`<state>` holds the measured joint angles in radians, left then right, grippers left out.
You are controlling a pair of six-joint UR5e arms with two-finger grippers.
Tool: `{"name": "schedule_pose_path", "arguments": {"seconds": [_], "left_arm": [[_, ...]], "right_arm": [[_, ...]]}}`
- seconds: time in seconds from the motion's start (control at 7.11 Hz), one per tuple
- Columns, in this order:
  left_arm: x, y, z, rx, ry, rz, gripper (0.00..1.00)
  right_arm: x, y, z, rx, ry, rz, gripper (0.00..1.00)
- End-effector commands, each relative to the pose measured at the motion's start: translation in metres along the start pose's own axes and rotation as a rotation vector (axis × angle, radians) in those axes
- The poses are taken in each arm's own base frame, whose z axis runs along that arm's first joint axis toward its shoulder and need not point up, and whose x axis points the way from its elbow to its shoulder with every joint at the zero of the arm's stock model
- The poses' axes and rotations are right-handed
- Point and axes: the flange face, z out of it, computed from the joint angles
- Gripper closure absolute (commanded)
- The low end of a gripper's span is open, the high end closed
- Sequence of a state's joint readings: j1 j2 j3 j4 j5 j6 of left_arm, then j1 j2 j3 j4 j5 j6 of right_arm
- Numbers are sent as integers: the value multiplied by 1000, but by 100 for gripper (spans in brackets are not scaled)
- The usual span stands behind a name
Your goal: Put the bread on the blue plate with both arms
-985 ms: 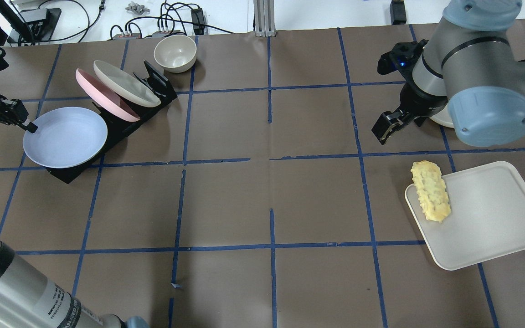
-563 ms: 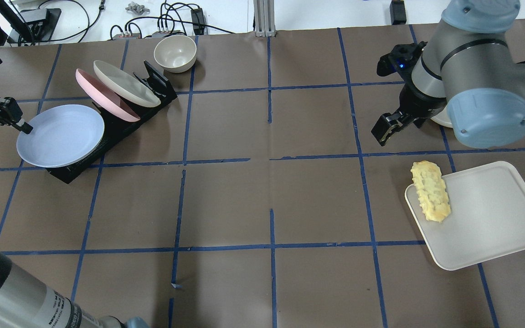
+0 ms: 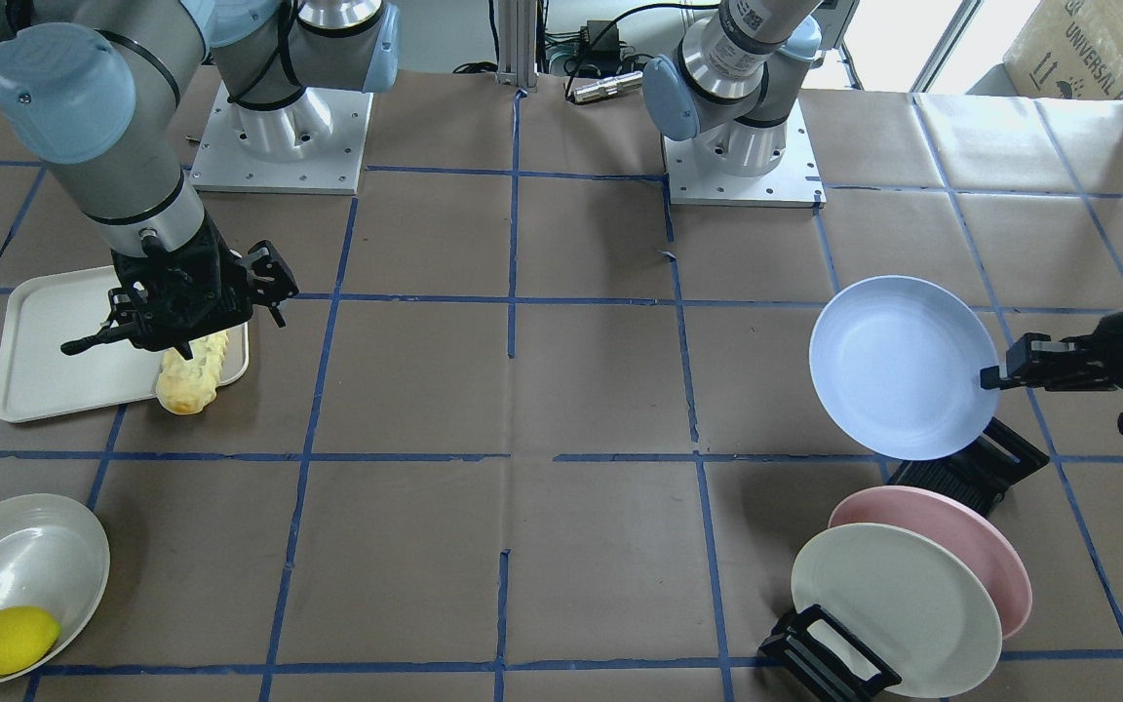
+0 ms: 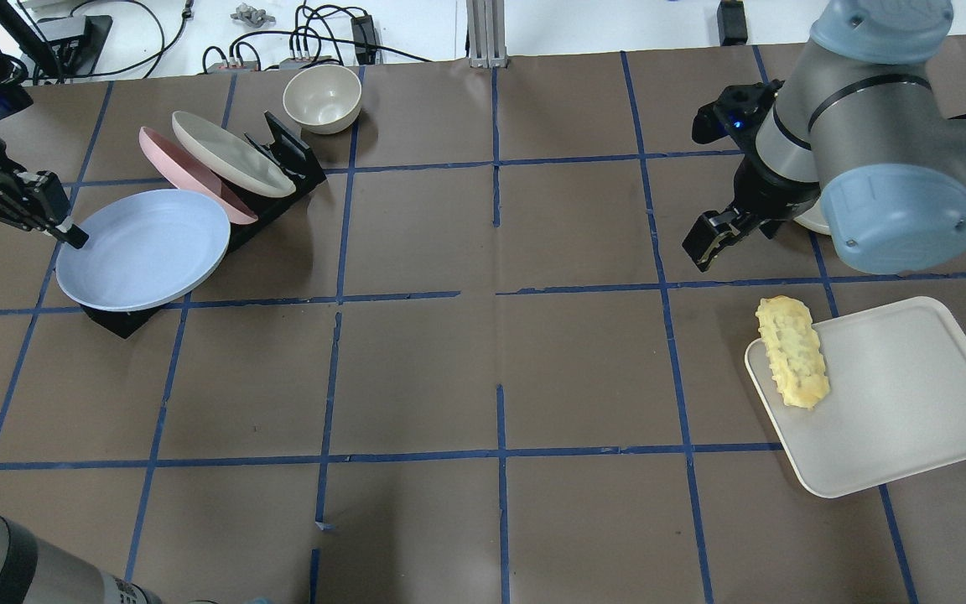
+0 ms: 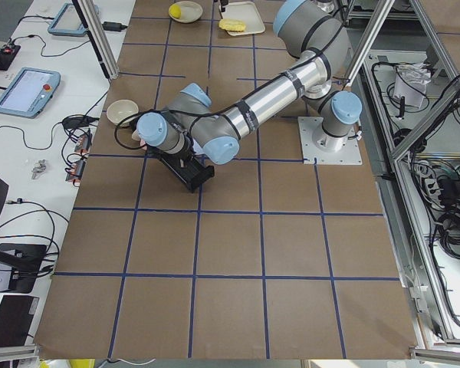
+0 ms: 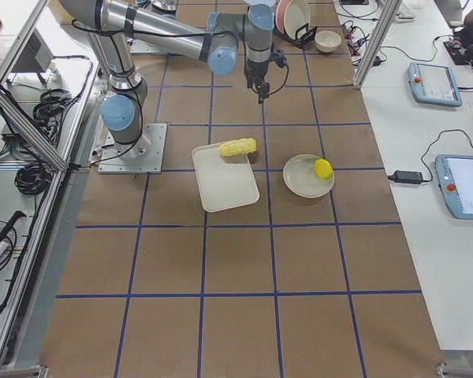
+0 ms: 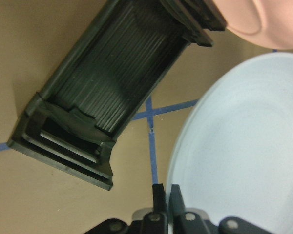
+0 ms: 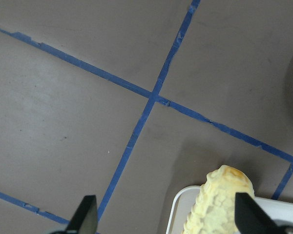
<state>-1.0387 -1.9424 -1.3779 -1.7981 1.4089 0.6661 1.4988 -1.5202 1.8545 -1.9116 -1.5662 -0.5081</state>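
Observation:
The blue plate point(image 4: 143, 249) hangs tilted over the front end of the black rack point(image 4: 258, 220). My left gripper point(image 4: 72, 237) is shut on its left rim, also seen in the front view point(image 3: 990, 375) and the left wrist view point(image 7: 166, 195). The bread point(image 4: 792, 351) lies on the left edge of a cream tray point(image 4: 911, 403), one end overhanging the table. My right gripper point(image 4: 703, 243) is open and empty, above the table just beyond the bread's far end. The right wrist view shows the bread point(image 8: 219, 204) between the spread fingertips.
The rack holds a pink plate point(image 4: 181, 172) and a cream-white plate point(image 4: 231, 153) on edge. A beige bowl point(image 4: 322, 96) stands behind it. A shallow bowl point(image 3: 20, 561) with a lemon point(image 3: 6, 639) sits near the tray.
My left gripper has moved right with the blue plate, after first drawing it slightly left off the rack. The right gripper has barely moved. The bread has not moved.

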Motion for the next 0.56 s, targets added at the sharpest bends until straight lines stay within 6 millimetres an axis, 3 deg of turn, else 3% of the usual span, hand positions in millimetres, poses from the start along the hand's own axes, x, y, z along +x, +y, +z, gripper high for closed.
{"name": "schedule_pose_path", "arguments": {"seconds": [0.0,0.42], "left_arm": [[55,8,17,-31,5,-47,92],[163,-27,71,-65,95,-72,92]], "right_arm": [[-1,2,3,-3,-2,-1,0],[-1,2,5,-3,-2,0,0]]}}
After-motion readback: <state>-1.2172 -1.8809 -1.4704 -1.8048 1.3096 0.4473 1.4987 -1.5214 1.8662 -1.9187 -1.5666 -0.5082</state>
